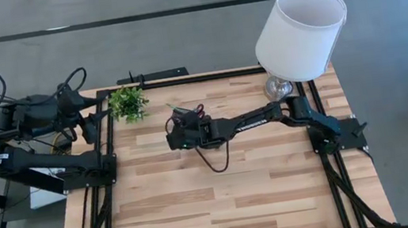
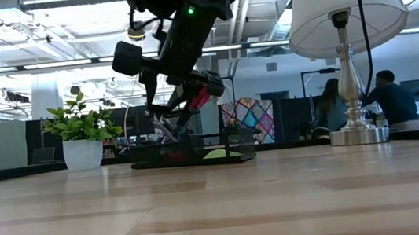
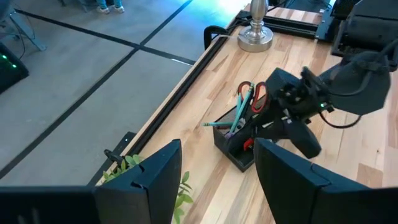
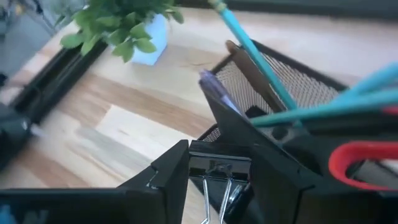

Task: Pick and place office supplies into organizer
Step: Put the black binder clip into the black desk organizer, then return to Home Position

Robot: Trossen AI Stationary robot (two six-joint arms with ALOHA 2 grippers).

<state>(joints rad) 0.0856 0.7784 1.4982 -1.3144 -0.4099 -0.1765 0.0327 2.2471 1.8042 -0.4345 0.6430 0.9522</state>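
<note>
The black mesh organizer (image 3: pixel 239 144) stands at the table's far middle (image 1: pixel 186 116), between the plant and the lamp. Teal pens (image 4: pixel 267 74) and red-handled scissors (image 3: pixel 250 93) stick up from its taller compartment. A lime-green pad (image 2: pixel 218 154) lies in the low section. My right gripper (image 4: pixel 219 158) hovers just over the organizer (image 2: pixel 193 149), shut on a small black binder clip (image 4: pixel 219 165). My left gripper (image 3: pixel 217 168) waits open at the far-left corner (image 1: pixel 96 117), next to the plant. My right gripper pinches the binder clip's black body (image 4: pixel 219 163) between its two fingers. The silver wire handles (image 4: pixel 217 190) reach back between the fingers toward the wrist. The fingers slant down from above and from the table's right. The clip is lifted clear, above the organizer's wall.
A small potted plant (image 1: pixel 129 102) stands left of the organizer, and a white-shaded lamp (image 1: pixel 300 32) sits at the far-right corner on a silver base (image 2: pixel 358 134). The near half of the wooden table (image 1: pixel 217 208) is bare. People sit in the room behind (image 2: pixel 386 101).
</note>
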